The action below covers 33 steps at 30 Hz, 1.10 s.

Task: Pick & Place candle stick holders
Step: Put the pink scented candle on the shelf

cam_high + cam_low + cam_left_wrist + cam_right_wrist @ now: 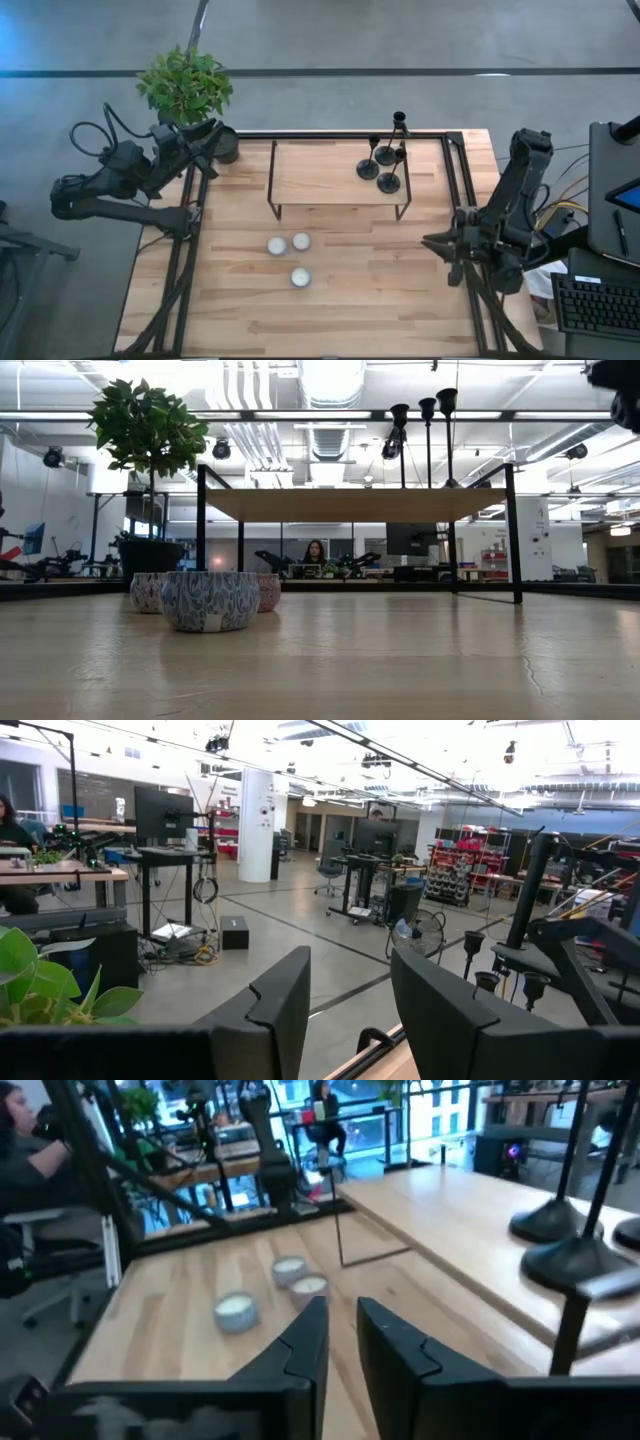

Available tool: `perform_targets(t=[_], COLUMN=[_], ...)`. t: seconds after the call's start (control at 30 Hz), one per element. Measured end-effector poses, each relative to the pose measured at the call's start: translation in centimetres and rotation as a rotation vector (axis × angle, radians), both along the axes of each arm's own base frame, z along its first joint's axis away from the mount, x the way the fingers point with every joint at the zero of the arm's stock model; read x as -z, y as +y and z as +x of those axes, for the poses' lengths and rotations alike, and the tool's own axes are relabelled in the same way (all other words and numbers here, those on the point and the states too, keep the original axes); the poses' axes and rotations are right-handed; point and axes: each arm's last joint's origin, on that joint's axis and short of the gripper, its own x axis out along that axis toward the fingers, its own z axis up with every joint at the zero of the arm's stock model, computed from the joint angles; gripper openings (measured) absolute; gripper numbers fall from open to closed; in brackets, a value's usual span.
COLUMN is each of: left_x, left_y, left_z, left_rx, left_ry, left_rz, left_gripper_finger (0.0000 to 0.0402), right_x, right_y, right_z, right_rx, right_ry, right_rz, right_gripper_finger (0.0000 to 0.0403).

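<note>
My right tool (432,243) hangs over the table's (380,310) right edge, at about 3 o'clock from the table's centre, pointing inward. In my right wrist view its 2 fingers (300,1342) stand a narrow gap apart with nothing between them, so it is released. My left tool (222,135) waits at the far left corner, about 10 o'clock, beside the plant pot (226,146); its fingers (280,1005) are parted too and hold nothing.

Outward from my right tool, toward 11 o'clock, the 3 candle stick holders (385,160) stand upright in a tight cluster on the right end of a small raised wooden shelf (320,172) with a thin black frame. Their round bases sit on the shelf top, close together, and 1 stands nearer the far edge than the other 2. In the low view their stems and cups (425,415) rise above the shelf board.

Toward 9 o'clock from my right tool, 3 tealight candles (288,255) sit on the bare table in front of the shelf: 2 just beside each other, the 3rd a little nearer the front edge. A person (314,553) sits in the room beyond.
</note>
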Motion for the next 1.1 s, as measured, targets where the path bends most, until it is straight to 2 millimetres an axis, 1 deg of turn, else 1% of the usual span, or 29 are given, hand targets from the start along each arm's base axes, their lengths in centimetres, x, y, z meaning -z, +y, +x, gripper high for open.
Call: perform_targets(t=[0.2, 0.27, 0.37, 0.57, 0.9, 1.1], left_x=[0.0, 0.0, 0.0, 0.0, 0.0, 0.0], left_y=[0.0, 0.0, 0.0, 0.0, 0.0, 0.0], left_z=[0.0, 0.0, 0.0, 0.0, 0.0, 0.0], left_rx=[0.0, 0.0, 0.0, 0.0, 0.0, 0.0], left_ry=[0.0, 0.0, 0.0, 0.0, 0.0, -0.001], left_rz=[0.0, 0.0, 0.0, 0.0, 0.0, 0.0], left_gripper_finger=[0.0149, 0.0149, 0.0149, 0.0149, 0.0149, 0.0149], right_x=[1.9, 2.6, 3.4, 4.8, 7.1, 8.0], right_y=[-0.8, -1.0, -1.2, -1.6, -2.6, -3.1], right_z=[-0.3, -0.4, -0.5, -0.7, -1.0, -1.2], right_rx=[-0.005, -0.011, -0.027, -0.034, -0.049, -0.052], right_ry=[0.02, 0.029, 0.052, 0.079, 0.134, 0.152], right_rz=[-0.028, -0.015, 0.001, -0.034, -0.203, -0.255], right_gripper_finger=[0.0014, 0.001, 0.0009, 0.0008, 0.0008, 0.0008])
